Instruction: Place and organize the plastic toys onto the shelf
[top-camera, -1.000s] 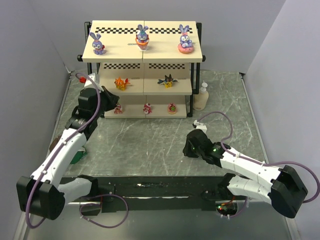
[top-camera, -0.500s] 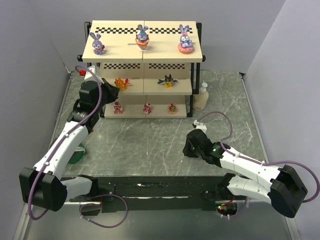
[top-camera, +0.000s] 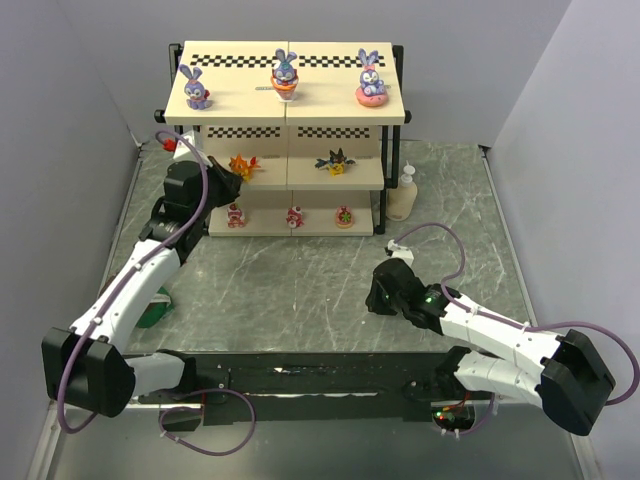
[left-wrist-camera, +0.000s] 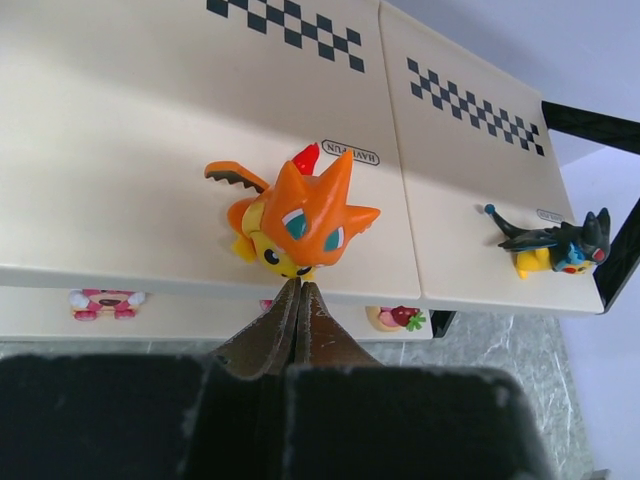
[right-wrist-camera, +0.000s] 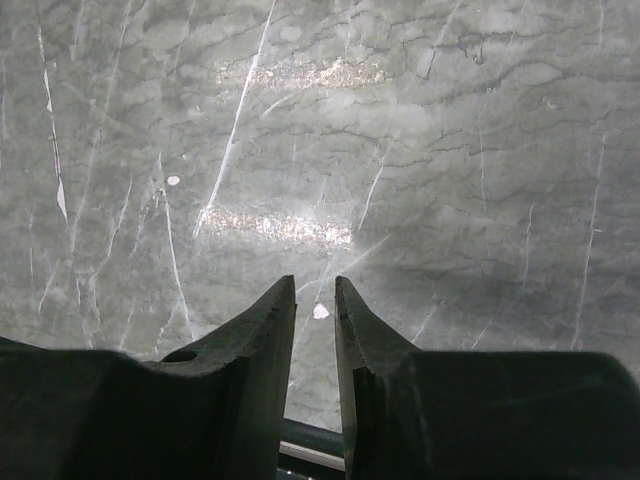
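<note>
Beside orange spiky creature (left-wrist-camera: 300, 222), closed left pincer (left-wrist-camera: 300, 290).

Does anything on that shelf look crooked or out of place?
Only slightly: the orange toy on the middle board of the shelf sits close to the front edge and seems to lean sideways, right in front of the shut left hand. The other toys stand in tidy rows.

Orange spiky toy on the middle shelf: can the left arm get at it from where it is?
Probably yes. The left gripper sits right at the edge of the shelf, just before the orange spiky toy, with nothing between them. Its fingers are shut, though, so it would likely need to open first.
</note>
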